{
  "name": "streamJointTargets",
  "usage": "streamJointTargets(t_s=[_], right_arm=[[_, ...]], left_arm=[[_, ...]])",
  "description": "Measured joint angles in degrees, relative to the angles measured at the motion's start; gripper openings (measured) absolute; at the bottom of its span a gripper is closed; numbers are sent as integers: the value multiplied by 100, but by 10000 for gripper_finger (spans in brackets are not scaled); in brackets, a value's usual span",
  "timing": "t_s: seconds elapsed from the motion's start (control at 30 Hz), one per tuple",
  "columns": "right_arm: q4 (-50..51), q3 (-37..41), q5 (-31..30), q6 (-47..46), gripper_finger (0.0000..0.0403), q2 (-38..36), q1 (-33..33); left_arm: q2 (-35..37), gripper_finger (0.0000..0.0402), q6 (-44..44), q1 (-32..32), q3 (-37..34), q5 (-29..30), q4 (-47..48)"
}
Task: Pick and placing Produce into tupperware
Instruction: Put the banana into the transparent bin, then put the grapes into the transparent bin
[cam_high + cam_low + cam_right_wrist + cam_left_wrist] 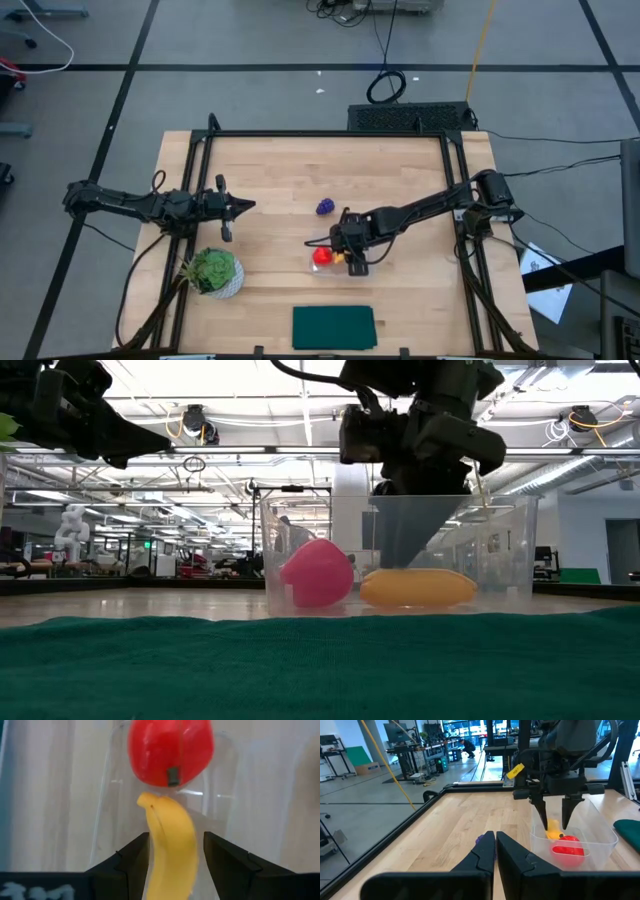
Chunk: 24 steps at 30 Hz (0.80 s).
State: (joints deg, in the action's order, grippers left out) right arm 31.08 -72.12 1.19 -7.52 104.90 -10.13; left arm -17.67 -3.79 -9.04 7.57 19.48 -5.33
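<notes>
The right gripper (pixel 556 817) hangs inside the mouth of the tupperware (pixel 600 827), its two dark fingers (pixel 131 857) spread apart and pointing down. The banana (pixel 170 847) lies on the container floor directly beneath it, in the gap between the fingers; whether the pads touch the fruit cannot be told. Just ahead of the fingertips, past the banana's stem end, the red fruit (pixel 170 750) sits in the same container, close against the banana. Seen level from the table, the red fruit (pixel 318 573) and the banana (pixel 418 587) rest side by side on the bottom of the clear box. The purple grape bunch (pixel 326 207) lies on the bare wooden table (pixel 270 170), outside the tupperware, a little way beyond and to the left side of the right gripper. The left gripper (pixel 247 205) hovers over the table well apart from the container, its fingers (pixel 512 855) pressed together and empty, the grape bunch lying well beyond its tips
</notes>
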Motion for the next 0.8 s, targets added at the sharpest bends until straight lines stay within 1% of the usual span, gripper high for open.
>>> streamJointTargets(t_s=[0.1, 0.37, 0.47, 0.63, 0.8], right_arm=[[159, -92, -139, 42, 178, -2, 3], [272, -253, -140, 117, 178, -122, 7], [263, -253, -142, 119, 170, -223, 7], [274, -260, -142, 163, 128, -255, 7], [263, -260, -130, 406, 72, -262, 7]], left_arm=[[0, 21, 0, 0, 0, 0, 0], [0, 21, 0, 0, 0, 0, 1], [0, 21, 0, 0, 0, 0, -2], [0, 21, 0, 0, 0, 0, -5], [0, 21, 0, 0, 0, 3, -2]])
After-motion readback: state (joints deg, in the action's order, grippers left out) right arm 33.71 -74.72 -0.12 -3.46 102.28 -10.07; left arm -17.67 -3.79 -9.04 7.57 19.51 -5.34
